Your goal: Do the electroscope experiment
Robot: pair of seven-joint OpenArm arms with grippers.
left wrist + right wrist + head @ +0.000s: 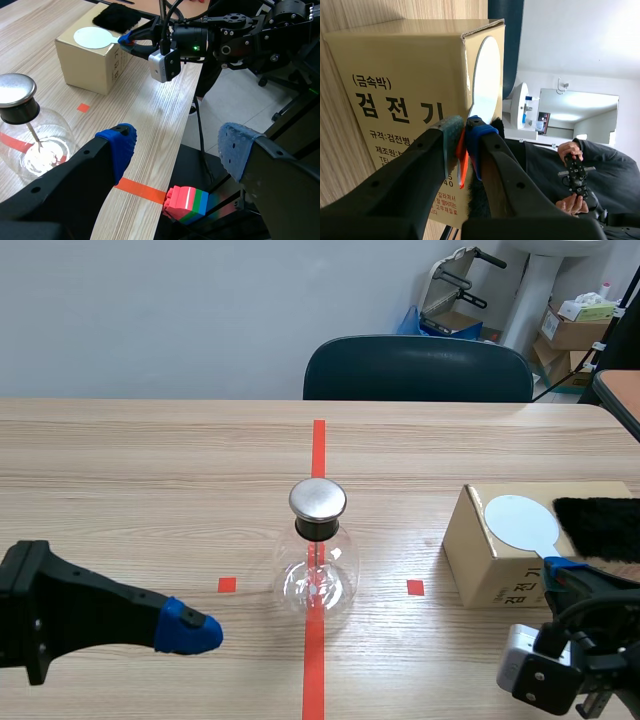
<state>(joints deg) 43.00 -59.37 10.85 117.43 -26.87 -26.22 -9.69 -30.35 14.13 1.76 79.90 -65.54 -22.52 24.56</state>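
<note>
Wooden bench (150, 470): electroscope flask (317, 570) at centre. At four o'clock your right end effector (461, 136) clamps the orange handle (462, 161) of the disc paddle (520, 522); left end effector (177, 150) gapes. A thin pinch could let it slip.

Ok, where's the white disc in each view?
Scene view: white disc on the cardboard box, right of the flask.
Left wrist view: white disc on the cardboard box, ahead of the open left gripper.
Right wrist view: white disc on the cardboard box, its orange handle pinched in the right gripper.
Shared landmark: the cardboard box.
</note>
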